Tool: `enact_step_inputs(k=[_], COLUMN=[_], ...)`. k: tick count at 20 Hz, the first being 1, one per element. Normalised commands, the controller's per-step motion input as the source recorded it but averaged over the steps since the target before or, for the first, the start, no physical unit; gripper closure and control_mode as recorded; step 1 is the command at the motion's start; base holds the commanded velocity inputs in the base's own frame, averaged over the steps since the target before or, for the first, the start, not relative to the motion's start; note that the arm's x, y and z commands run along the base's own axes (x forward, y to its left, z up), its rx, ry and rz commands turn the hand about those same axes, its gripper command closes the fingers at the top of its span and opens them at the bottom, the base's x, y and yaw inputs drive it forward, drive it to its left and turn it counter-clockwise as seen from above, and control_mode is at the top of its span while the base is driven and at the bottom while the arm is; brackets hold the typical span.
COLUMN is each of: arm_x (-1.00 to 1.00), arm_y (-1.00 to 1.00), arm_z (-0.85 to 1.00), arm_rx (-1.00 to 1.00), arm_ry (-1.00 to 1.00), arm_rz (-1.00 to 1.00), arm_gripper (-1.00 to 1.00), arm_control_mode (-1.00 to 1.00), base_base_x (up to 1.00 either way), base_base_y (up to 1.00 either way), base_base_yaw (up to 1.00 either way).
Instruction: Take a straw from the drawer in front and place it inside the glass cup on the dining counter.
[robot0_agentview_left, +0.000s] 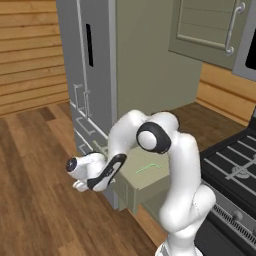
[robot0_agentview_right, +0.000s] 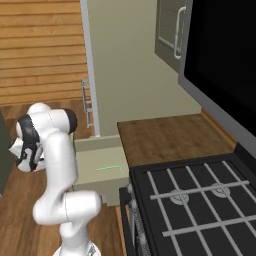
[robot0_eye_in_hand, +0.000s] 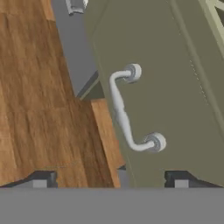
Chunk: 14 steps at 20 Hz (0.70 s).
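Nearest my hand camera, the gripper (robot0_eye_in_hand: 110, 177) has its jaws spread wide and grasping nothing, one fingertip on either side of the frame. Just beyond them is the drawer's silver handle (robot0_eye_in_hand: 127, 109), free of both fingers. The drawer (robot0_agentview_left: 142, 182) stands pulled out beside the stove (robot0_agentview_right: 195, 200), and the straw (robot0_agentview_left: 151, 166) lies on its floor, thin and pale green. I judge the risk is in reaching over the front panel: the hand sits low outside it, so I could knock the drawer or pinch past such a thin stick.
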Motion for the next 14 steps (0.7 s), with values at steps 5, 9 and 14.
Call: enact_step_inputs(k=[5,9,14], arm_x=[-0.52,-0.12,0.20], arm_y=[-0.44,-0.80,-0.90], arm_z=[1.00,1.00,0.99], arm_rx=[0.47,0.43,0.32], arm_ry=[0.02,0.05,0.19], arm_rz=[0.00,0.00,0.00], arm_gripper=[-1.00,-1.00,-1.00], arm_control_mode=[-1.00,-1.00,-1.00], base_base_x=[0.00,0.00,0.00], base_base_y=[0.00,0.00,0.00], base_base_yaw=[0.00,0.00,0.00])
